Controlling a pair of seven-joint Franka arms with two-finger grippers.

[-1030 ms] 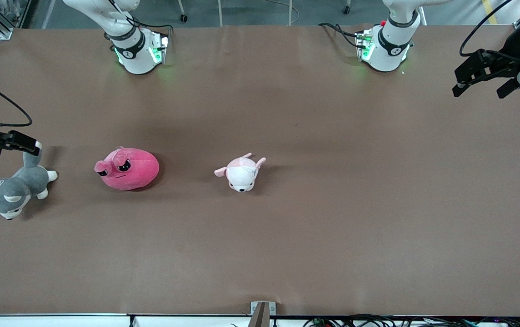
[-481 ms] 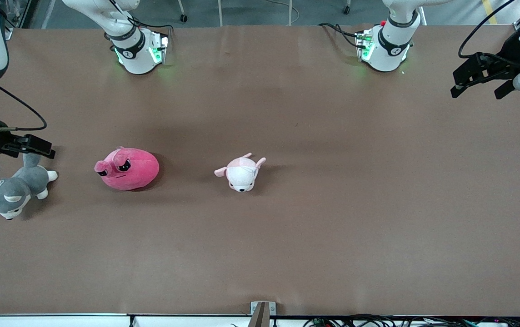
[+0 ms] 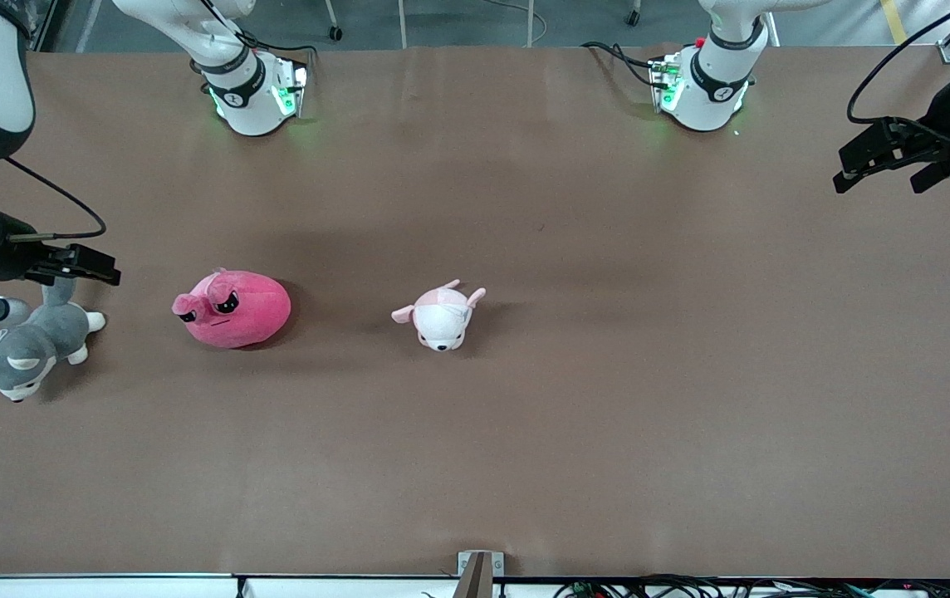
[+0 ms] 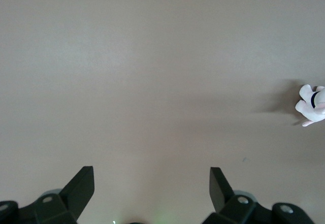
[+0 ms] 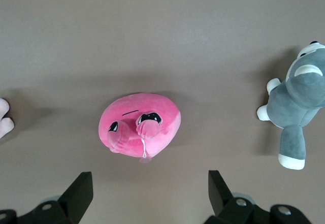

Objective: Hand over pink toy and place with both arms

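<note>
The pink toy (image 3: pixel 232 309) lies on the brown table (image 3: pixel 525 432), between the husky and the puppy, its face turned toward the front camera. It also shows in the right wrist view (image 5: pixel 139 125), a short way ahead of the open jaws. My right gripper (image 3: pixel 83 267) is open and empty, in the air over the husky's tail, beside the pink toy. It also shows in its own wrist view (image 5: pixel 150 183). My left gripper (image 3: pixel 880 176) is open and empty over the left arm's end of the table, and its wrist view (image 4: pixel 152 181) shows bare table under it.
A grey-and-white husky plush (image 3: pixel 22 349) lies at the right arm's end of the table and shows in the right wrist view (image 5: pixel 299 97). A pale pink-and-white puppy plush (image 3: pixel 440 316) lies near the table's middle and shows in both the left (image 4: pixel 312 104) and right (image 5: pixel 4 118) wrist views.
My right gripper has moved from the table's end toward the pink toy, over the husky's tail. My left gripper has shifted slightly. The plush toys have not moved.
</note>
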